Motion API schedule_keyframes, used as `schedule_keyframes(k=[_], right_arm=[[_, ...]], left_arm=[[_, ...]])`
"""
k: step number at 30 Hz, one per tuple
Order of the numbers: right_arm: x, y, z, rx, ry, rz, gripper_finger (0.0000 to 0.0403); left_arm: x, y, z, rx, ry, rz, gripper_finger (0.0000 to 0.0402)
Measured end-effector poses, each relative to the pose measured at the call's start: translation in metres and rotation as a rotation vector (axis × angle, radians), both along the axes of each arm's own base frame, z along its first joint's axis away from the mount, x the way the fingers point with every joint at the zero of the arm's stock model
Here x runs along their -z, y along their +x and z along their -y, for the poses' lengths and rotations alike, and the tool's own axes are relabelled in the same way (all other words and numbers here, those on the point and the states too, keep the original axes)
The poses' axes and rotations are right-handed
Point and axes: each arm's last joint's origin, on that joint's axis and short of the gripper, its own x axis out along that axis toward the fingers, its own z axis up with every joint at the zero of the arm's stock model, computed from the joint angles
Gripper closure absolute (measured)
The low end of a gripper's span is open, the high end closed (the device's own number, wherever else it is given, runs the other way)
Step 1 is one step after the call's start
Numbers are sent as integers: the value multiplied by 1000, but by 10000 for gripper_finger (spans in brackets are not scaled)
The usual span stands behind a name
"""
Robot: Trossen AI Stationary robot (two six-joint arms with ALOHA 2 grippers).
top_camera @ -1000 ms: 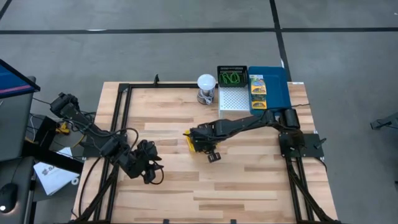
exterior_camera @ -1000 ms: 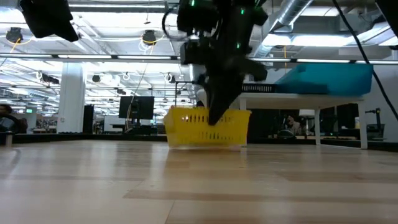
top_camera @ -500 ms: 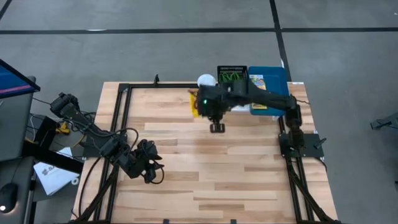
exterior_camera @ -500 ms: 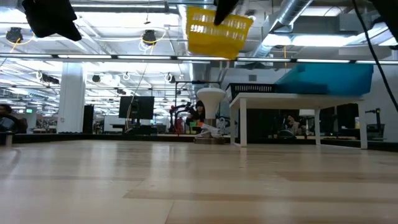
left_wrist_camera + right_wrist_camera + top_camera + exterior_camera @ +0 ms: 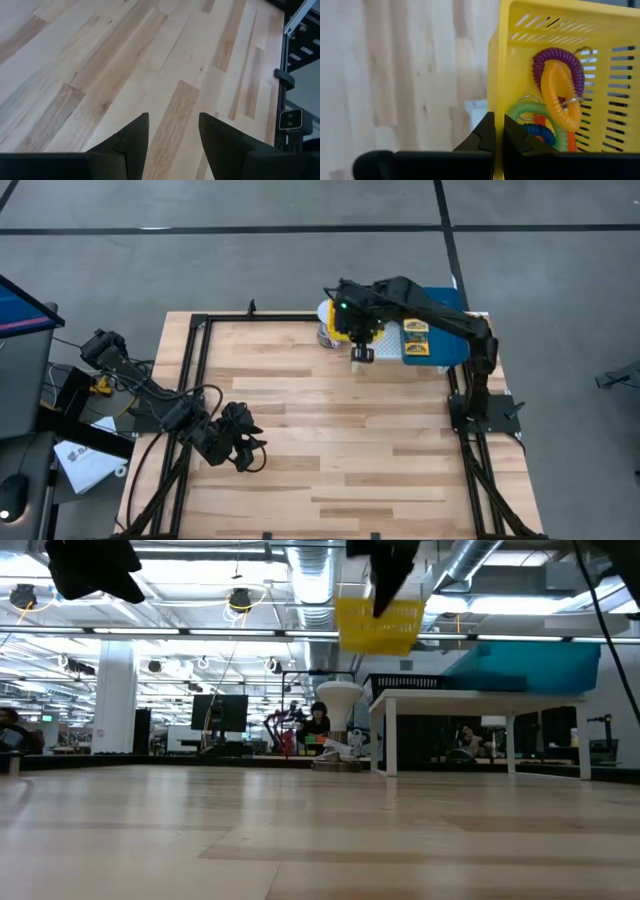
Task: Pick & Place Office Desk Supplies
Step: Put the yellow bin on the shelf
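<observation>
The right gripper is pinched tight on the rim of the yellow bin, one dark finger on each side of the thin wall. It holds the bin up in the air at the far side of the table, beside the white ball-topped object and to the left of the blue tray.

From table height the bin hangs well above the wood, higher than the white stand behind it, with the arm coming down into it from above. From overhead the arm covers most of the bin, so only a sliver of yellow shows; printed packets lie in the tray next to it.

Only the right wrist camera looks inside the bin: coiled loops lie heaped there, purple and orange on top, green and blue beneath.

The left gripper waits near the table's near left corner, its fingers parted over bare wood with nothing between them. The overhead view places it well apart from the bin.
</observation>
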Motion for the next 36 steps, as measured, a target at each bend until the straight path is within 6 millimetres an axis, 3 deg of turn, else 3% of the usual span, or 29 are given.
schedule_keyframes(k=[6,9,24,36], right_arm=[[11,-7,30,27,38,-34,402],[28,-11,36,29,80,-87,402],[67,-58,9,-51,17,-47,402],[81,-56,17,-36,16,-95,403]], left_arm=[[0,0,-1,-37,-10,15,234],[-1,1,0,-49,-18,31,234],[-2,2,-2,-98,-43,54,234],[-5,12,-11,-159,-77,95,234]])
